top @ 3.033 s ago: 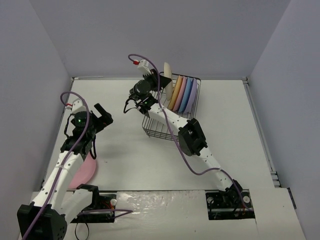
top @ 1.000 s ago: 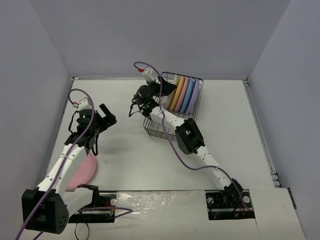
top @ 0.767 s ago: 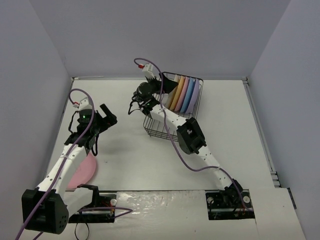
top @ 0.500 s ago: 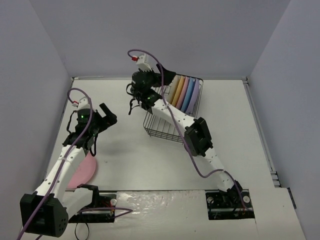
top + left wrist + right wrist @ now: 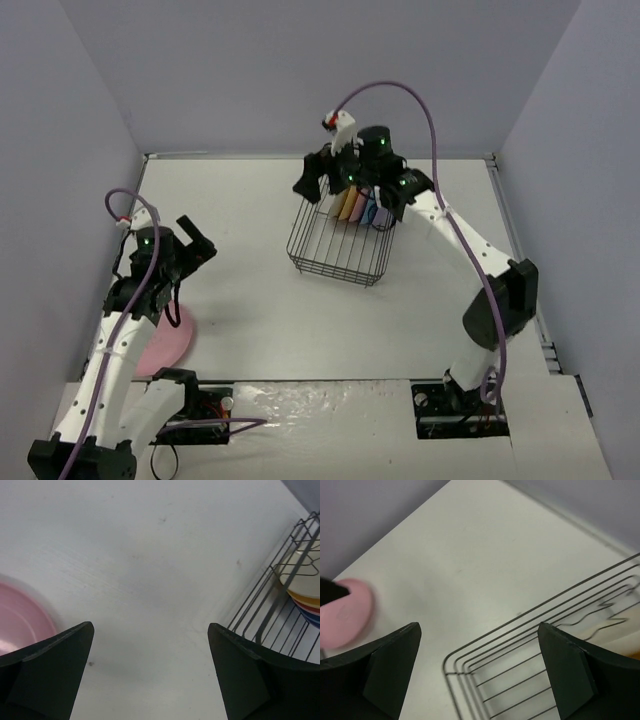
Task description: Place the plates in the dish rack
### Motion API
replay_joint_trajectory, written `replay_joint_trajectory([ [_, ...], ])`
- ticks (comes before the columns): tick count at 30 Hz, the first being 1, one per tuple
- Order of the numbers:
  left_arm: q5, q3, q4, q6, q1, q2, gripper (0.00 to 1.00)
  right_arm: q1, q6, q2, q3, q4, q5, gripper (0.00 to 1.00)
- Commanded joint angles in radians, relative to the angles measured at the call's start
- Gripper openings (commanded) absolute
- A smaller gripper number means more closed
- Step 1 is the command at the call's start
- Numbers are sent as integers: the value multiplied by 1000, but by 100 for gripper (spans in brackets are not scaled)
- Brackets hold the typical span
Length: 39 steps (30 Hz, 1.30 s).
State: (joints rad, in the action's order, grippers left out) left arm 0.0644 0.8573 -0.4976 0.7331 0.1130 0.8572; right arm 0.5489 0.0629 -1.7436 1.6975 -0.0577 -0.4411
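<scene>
Pink plate [image 5: 170, 342], flat on worktop [image 5: 260, 320]: 6 o'clock of nearer left end effector [image 5: 193, 241], spread, empty; right end effector [image 5: 315, 172], spread, over rack [image 5: 335, 245].

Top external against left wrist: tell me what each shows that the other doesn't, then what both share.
Only top external: the right arm reaching over the far end of the rack, and the rack's whole outline. Only left wrist: a close look between the open jaws of the left gripper, nothing held, and the face of the cream plate behind the wires. Both: the rack with coloured plates standing in it, and the pink plate lying flat on the table, outside the rack.
</scene>
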Motion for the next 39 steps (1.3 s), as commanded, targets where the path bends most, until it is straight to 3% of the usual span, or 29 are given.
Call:
replay_joint_trajectory([
  [1, 129, -15, -235, 117, -44, -87, 97, 84, 112, 211, -257, 162, -166, 100],
  [7, 124, -104, -306, 102, -104, -120, 97, 88, 200, 396, -555, 291, 77, 100],
  [19, 165, -245, -166, 142, -100, 133, 93, 67, 212, 491, -698, 319, 231, 100],
  [22, 195, -237, -152, 133, -96, 209, 76, 55, 211, 481, -696, 310, 238, 100],
  [34, 324, -157, -152, 163, 6, 440, 38, 0, 249, 470, -710, 312, 258, 100],
  [39, 335, -123, -160, 159, 33, 494, 8, -18, 255, 481, -719, 309, 275, 100],
])
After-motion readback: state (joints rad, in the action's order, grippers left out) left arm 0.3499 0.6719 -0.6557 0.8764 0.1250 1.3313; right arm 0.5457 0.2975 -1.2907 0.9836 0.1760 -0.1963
